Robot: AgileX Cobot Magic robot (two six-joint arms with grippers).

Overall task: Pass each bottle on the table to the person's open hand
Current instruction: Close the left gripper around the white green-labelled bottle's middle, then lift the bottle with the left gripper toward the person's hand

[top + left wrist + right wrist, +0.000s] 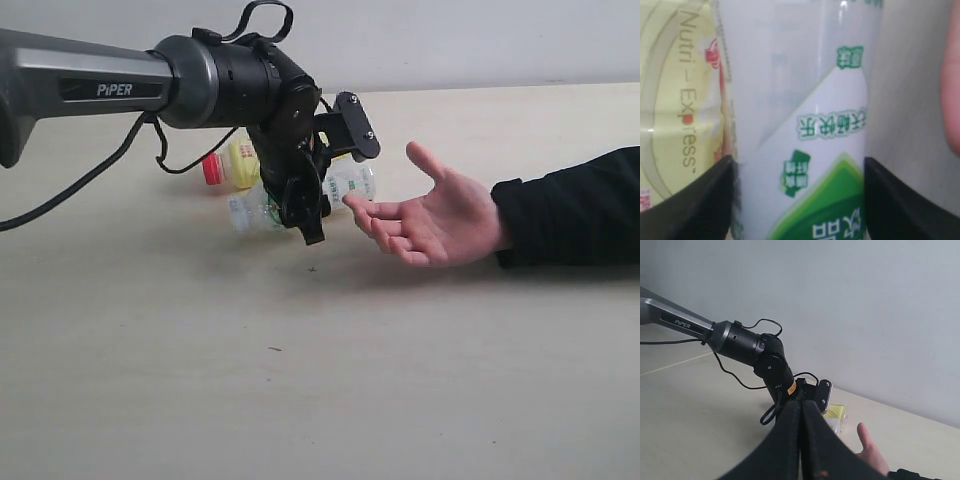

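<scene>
Two bottles lie side by side on the table (300, 380). The yellow bottle (240, 160) with a red cap lies at the back, and a white bottle (250, 212) lies in front, partly hidden by the arm. My left gripper (305, 215) reaches down into the pair. In the left wrist view its fingers (705, 200) press both sides of the white bottle with green label (800, 125); the yellow bottle (675, 100) lies right beside it. The person's open hand (440, 220) waits palm-up just right of the white bottle (352, 182). My right gripper (802, 410) is shut and empty, raised off to the side.
The black sleeve (570, 205) lies on the table at the right edge. A black cable (90, 180) hangs under the left arm. A grey wall (450, 40) stands behind the table. The hand's edge (952, 100) shows close beside the gripped bottle.
</scene>
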